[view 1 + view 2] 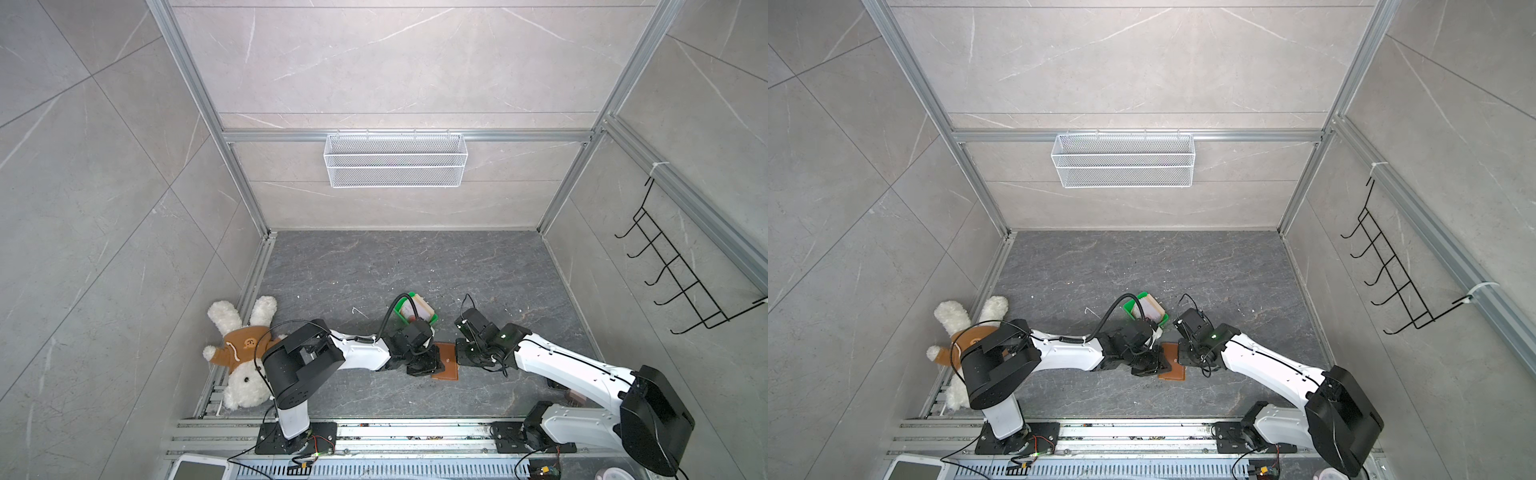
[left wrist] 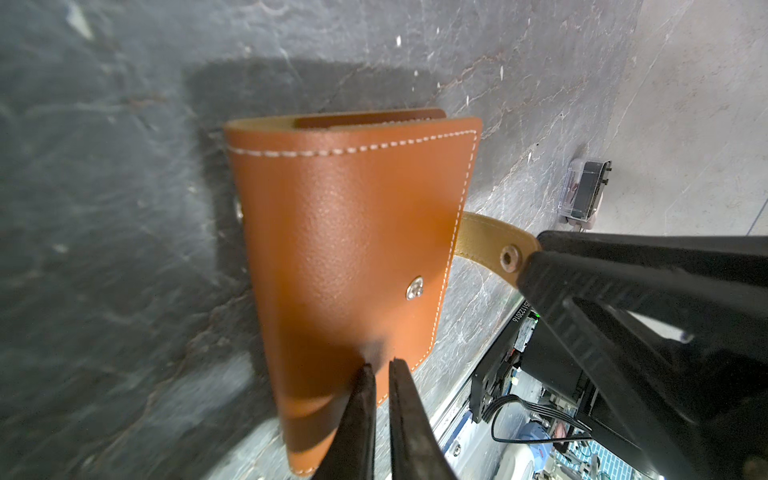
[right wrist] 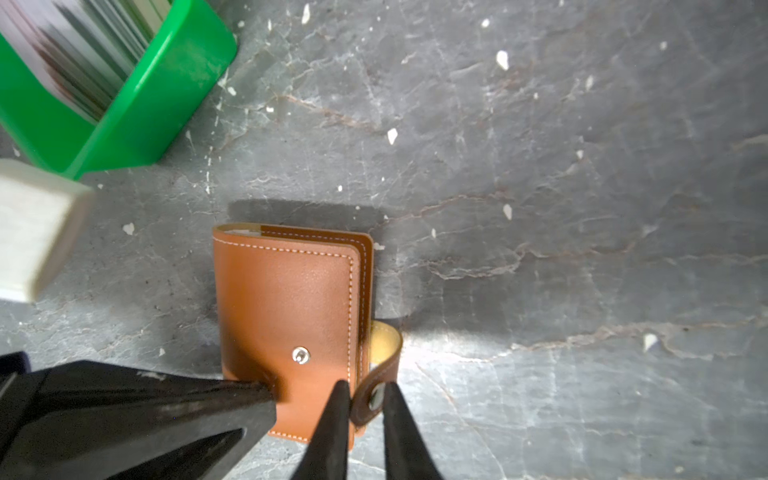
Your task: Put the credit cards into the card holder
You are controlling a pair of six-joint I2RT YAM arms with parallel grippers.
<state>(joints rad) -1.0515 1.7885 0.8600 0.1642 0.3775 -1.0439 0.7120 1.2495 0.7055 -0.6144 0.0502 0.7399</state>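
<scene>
The card holder (image 1: 448, 365) (image 1: 1174, 369) (image 2: 349, 249) (image 3: 286, 311), a tan leather booklet with white stitching, lies closed on the dark floor between both grippers. Its snap strap (image 3: 376, 397) (image 2: 494, 245) is undone and sticks out sideways. My right gripper (image 3: 365, 388) (image 1: 457, 356) is shut on the strap's end, around the snap. My left gripper (image 2: 380, 365) (image 1: 436, 362) has its jaws almost together, tips resting on the cover near a corner. The credit cards (image 1: 420, 309) (image 1: 1151, 309) (image 3: 75, 54) stand packed in a green tray (image 3: 166, 95) just behind the grippers.
A plush rabbit (image 1: 241, 353) lies by the left wall. A white wire basket (image 1: 395, 160) hangs on the back wall and a black hook rack (image 1: 673, 270) on the right wall. A small clear box (image 2: 584, 191) sits near the right arm's base.
</scene>
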